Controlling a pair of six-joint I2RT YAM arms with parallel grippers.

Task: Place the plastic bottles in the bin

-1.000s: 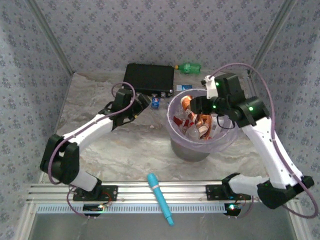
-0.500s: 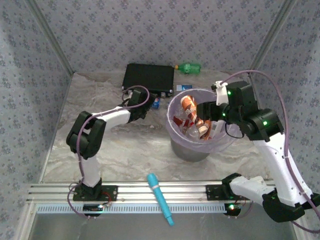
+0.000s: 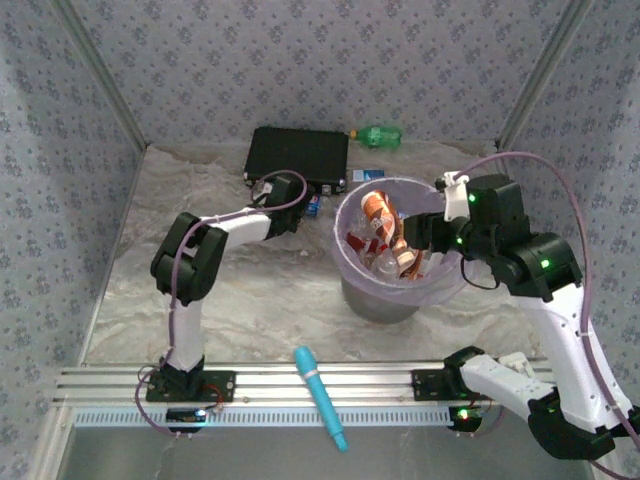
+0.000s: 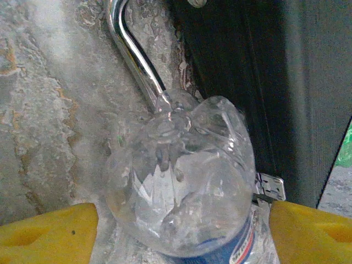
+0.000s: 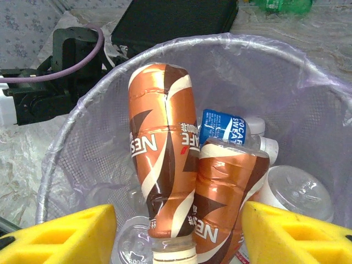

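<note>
From where I stand, the left arm is the one nearer the loose work. Its end effector (image 4: 184,213) stands wide and straddles a crumpled clear bottle (image 4: 181,165) lying on the counter (image 4: 49,110) against the black box (image 3: 298,155). The bottle sits dead ahead between the yellow fingers (image 4: 49,231), a sliver of gap on each side. Its long axis runs straight away from the wrist, base nearest and blue label farther. Closing should catch it across the body.

The right end effector (image 3: 418,232) hangs over the bin (image 3: 342,228), spread and empty, with the brown bottles (image 5: 165,159) already lying inside below it. A green bottle (image 3: 380,135) waits to the right of the box, nearer the left arm.

Since a second ago the left arm has lowered its hand toward the counter beside the box. The right has drawn back toward the bin's right rim.
</note>
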